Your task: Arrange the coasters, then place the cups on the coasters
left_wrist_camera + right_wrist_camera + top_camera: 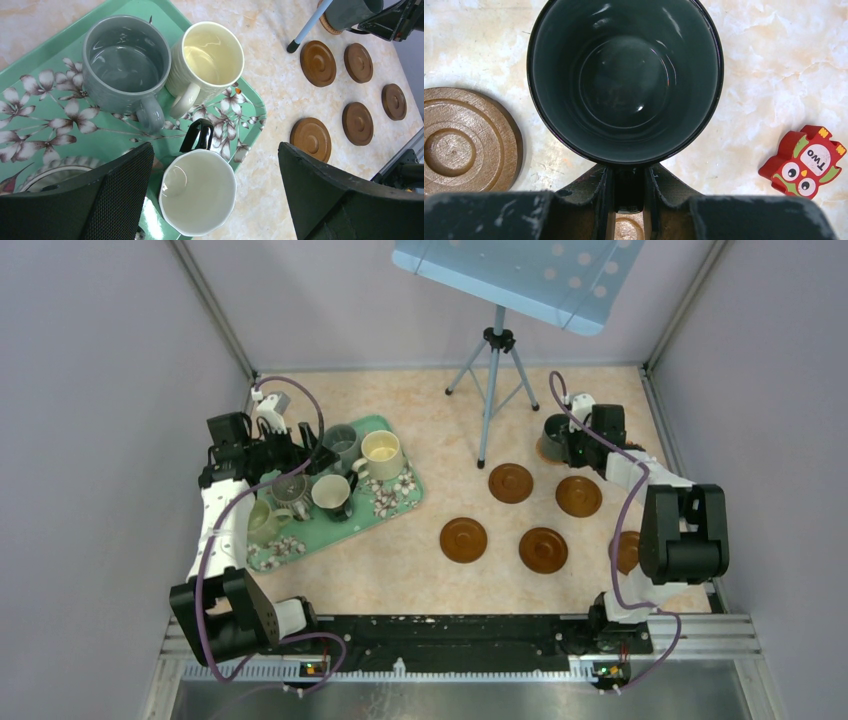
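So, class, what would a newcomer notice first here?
The green floral tray crowded with mugs, at left, stands out first. Brown coasters dot the table beside it. Far right, the right end effector pinches the handle of a dark mug near a red owl block.

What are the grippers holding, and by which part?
The right gripper holds the dark mug by its handle; the left gripper is open, holding nothing.

a robot lab cell: plain lilac partition walls (90, 360) in metal framing enclose a beige marbled tabletop (400, 400), with a grey tripod (498, 340) carrying a pale blue perforated panel (510, 270).
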`<state>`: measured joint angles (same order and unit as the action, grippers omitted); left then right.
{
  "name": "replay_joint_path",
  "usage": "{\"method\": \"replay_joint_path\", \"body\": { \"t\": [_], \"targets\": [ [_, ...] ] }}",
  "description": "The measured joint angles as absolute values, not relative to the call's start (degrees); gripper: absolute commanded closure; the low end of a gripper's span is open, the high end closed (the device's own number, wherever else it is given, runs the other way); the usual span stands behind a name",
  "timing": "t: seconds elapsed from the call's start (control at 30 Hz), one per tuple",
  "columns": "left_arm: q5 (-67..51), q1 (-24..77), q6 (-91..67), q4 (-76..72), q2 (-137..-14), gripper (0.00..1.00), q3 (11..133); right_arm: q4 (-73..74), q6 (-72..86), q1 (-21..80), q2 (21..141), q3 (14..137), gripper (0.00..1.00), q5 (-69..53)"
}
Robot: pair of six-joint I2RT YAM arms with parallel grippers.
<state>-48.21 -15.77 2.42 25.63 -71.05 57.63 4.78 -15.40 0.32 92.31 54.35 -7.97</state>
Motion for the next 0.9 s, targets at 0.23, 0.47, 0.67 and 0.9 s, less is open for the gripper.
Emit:
{"method": "replay_joint_path", "body": {
  "t": [0.23, 0.47, 0.67, 0.9],
  "targets": [
    [-48.21, -15.77, 2.42, 25.61, -71.05, 0.01, 57.63, 4.58, -15.59, 0.32, 92.53, 54.35, 1.00, -7.90],
    [-48.21, -15.77, 2.42, 25.61, -71.05, 0.01, 57.60, 4.14, -16.47, 0.32, 93.08, 54.35, 0.81, -7.62],
    [-48.23, -15.77, 2.42, 25.58, -71.05, 0.01, 57.60, 3.70, -16.93, 0.32, 93.10, 54.37, 0.61, -7.68],
    [-48.38, -15.77, 2.42, 25.58, -71.11, 0.01, 57.60, 2.96, -17.74, 0.32, 93.03, 54.41, 0.36, -7.70]
  ]
}}
